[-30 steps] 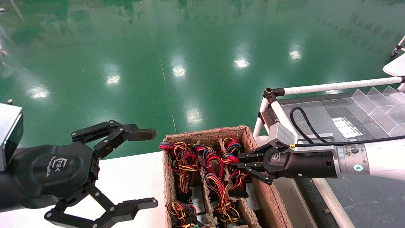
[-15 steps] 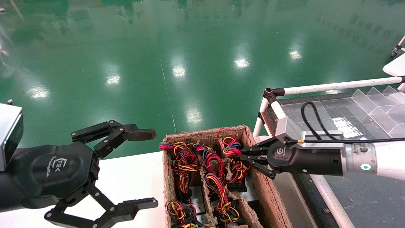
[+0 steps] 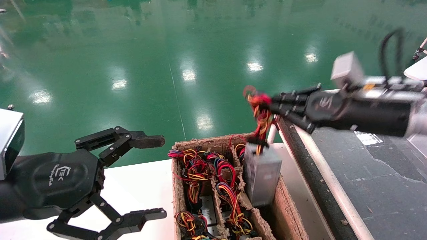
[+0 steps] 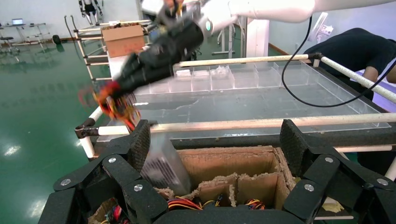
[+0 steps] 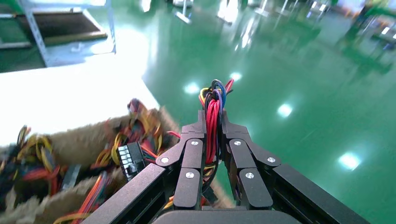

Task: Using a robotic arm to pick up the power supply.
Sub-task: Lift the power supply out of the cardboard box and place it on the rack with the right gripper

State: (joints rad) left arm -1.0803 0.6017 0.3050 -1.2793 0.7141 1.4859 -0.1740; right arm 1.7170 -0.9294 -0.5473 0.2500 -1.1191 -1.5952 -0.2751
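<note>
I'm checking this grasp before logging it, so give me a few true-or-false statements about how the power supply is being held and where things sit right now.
1. The right gripper is clamped on the wire bundle, not on the metal case. True.
2. The power supply lies flat on the white table. False: it hangs from its wires, its lower end still inside the cardboard box.
3. The left gripper is shut on a wire bundle. False: it is open, holds nothing and sits left of the box.
4. Other wire bundles remain in the box's compartments. True.
5. The power supply hangs in the box's left column. False: it is at the right side.
</note>
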